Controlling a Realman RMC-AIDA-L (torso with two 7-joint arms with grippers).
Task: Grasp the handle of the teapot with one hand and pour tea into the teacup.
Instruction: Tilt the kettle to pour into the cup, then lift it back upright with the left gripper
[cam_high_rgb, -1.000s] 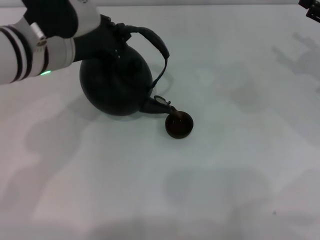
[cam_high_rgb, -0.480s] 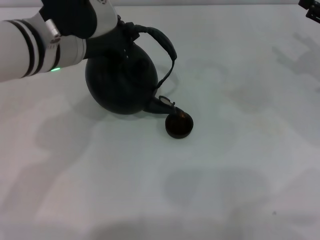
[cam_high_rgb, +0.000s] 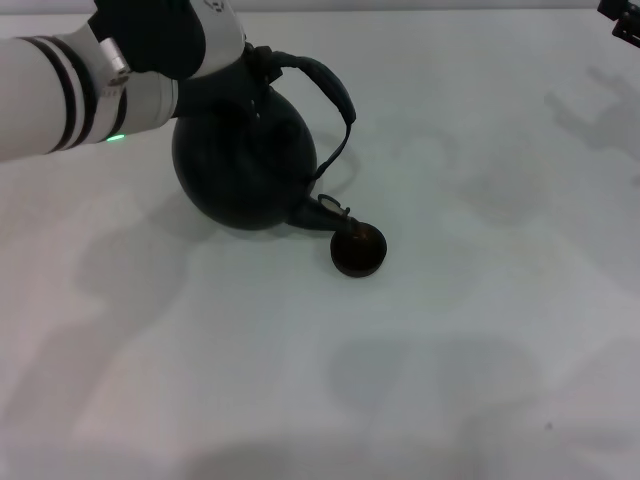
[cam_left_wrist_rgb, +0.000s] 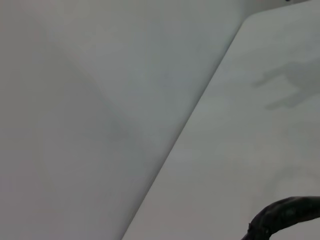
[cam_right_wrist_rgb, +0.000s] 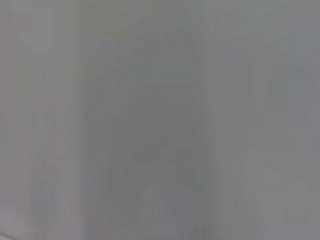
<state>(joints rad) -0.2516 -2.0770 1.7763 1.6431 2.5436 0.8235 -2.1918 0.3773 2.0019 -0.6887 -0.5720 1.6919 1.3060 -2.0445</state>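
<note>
While tipped, teapot (cam_high_rgb: 245, 165) over teacup (cam_high_rgb: 357, 250)

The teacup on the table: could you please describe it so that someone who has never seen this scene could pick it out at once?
Start from the large round black teapot, tilted and held at its handle by the left gripper on the pale table. Follow its short spout down toward the robot's right. The teacup sits directly under the spout tip: tiny, round, dark and handleless, far smaller than the pot.

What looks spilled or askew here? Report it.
Nothing spilled: the table around the teacup shows no puddle. The teapot is tipped by the left gripper, spout over the cup, as pouring needs.
</note>
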